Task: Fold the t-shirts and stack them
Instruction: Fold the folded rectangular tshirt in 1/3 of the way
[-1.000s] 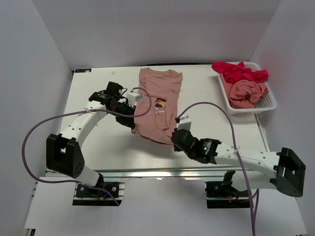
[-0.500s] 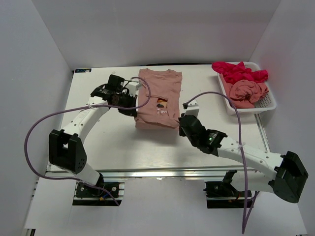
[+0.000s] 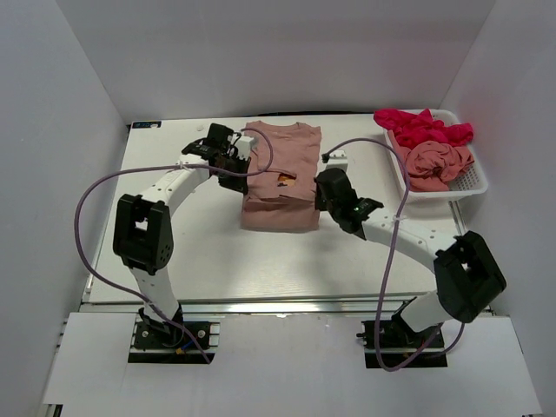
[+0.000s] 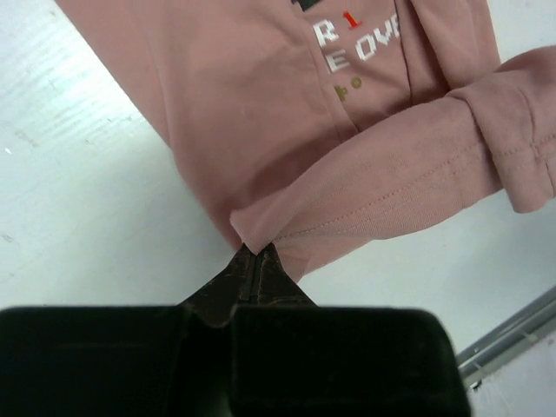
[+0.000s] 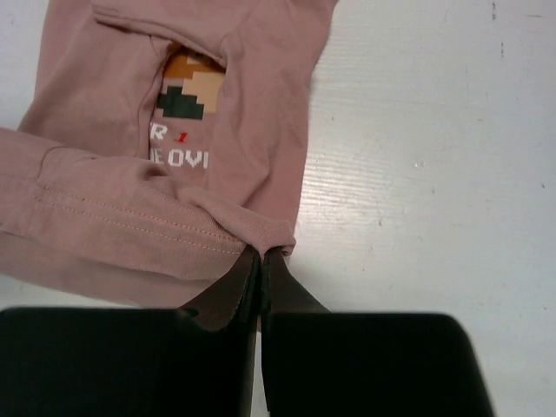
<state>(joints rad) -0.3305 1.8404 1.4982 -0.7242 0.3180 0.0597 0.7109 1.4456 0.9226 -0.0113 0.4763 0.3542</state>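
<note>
Top: left claw (image 3: 241, 176) and right claw (image 3: 320, 200) have hauled the near hem of the dusty salmon-pink cotton t-shirt (image 3: 278, 213) up over its body, mid white bench (image 3: 174, 252). Left wrist: left claw (image 4: 254, 254) is pinched shut on a hem corner. Right wrist: right claw (image 5: 261, 256) is the same, so the half-fold looks nearly laid and release seems next.

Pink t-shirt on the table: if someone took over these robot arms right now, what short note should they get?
Left gripper: jaws shut on one hem corner of the dusty salmon-pink cotton t-shirt with the pixel-art print.
Right gripper: jaws shut on the other corner.
Done: shirt lies narrow on the white table, hem doubled over part of the print.
Left: lay the fold down, release; then fold and stack the crumpled magenta-red t-shirt and crumpled salmon-pink t-shirt in the white mesh basket.
</note>
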